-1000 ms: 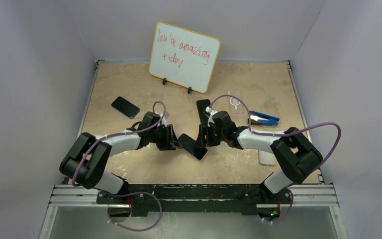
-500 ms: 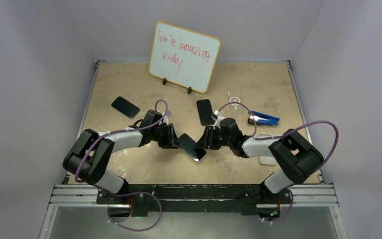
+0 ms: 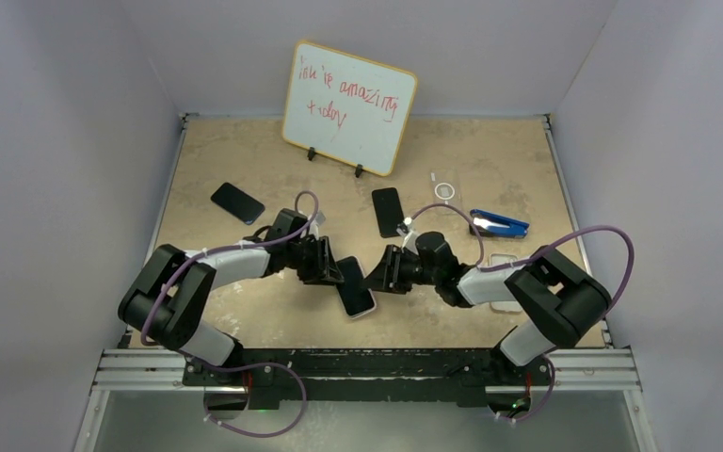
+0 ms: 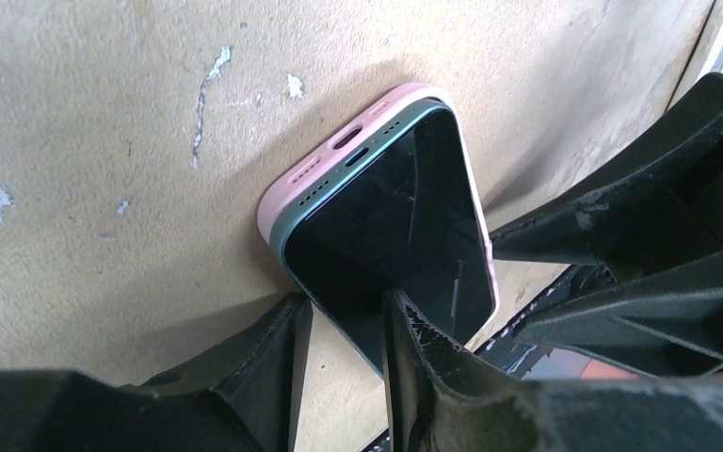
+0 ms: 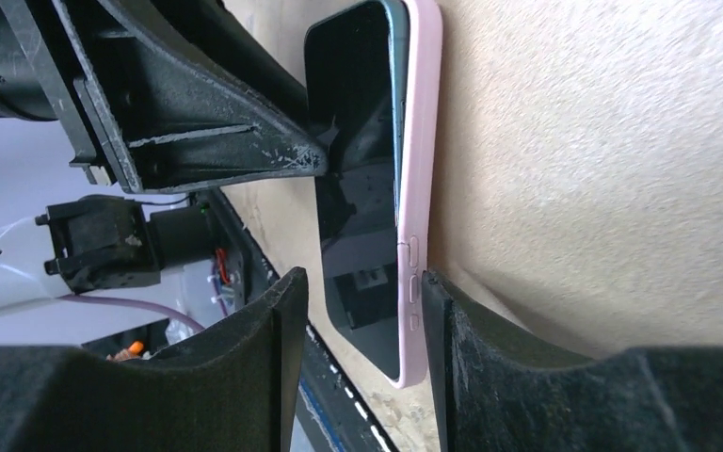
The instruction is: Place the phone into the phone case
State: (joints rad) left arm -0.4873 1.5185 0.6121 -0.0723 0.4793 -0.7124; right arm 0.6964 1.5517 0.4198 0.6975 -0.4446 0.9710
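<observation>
Left wrist: the left gripper [image 4: 344, 325] is part open astride the phone's long edge, one finger outside the case and one over the screen.
Right wrist: the right gripper [image 5: 365, 297] straddles the phone's long, button side. Its outer finger is against the pink case [image 5: 422, 169]; contact on the glass side cannot be told.
Phone: mid-table between the two arms, case back toward the table [image 3: 245, 151]. It looks only part-seated, since its edge stands above the case rim at the port end.
Handling: a stiff, slick slab with breakable glass, while the case rim is soft and flexes. Probably best held by the edges and pressed in at the corners, not mid-screen.
Left wrist alone shows: the port end and the corner seam.
Right wrist alone shows: the side buttons and the case thickness.
Top external alone shows: both arms converging, two spare phones [image 3: 237, 202], and a whiteboard [image 3: 348, 94].
</observation>
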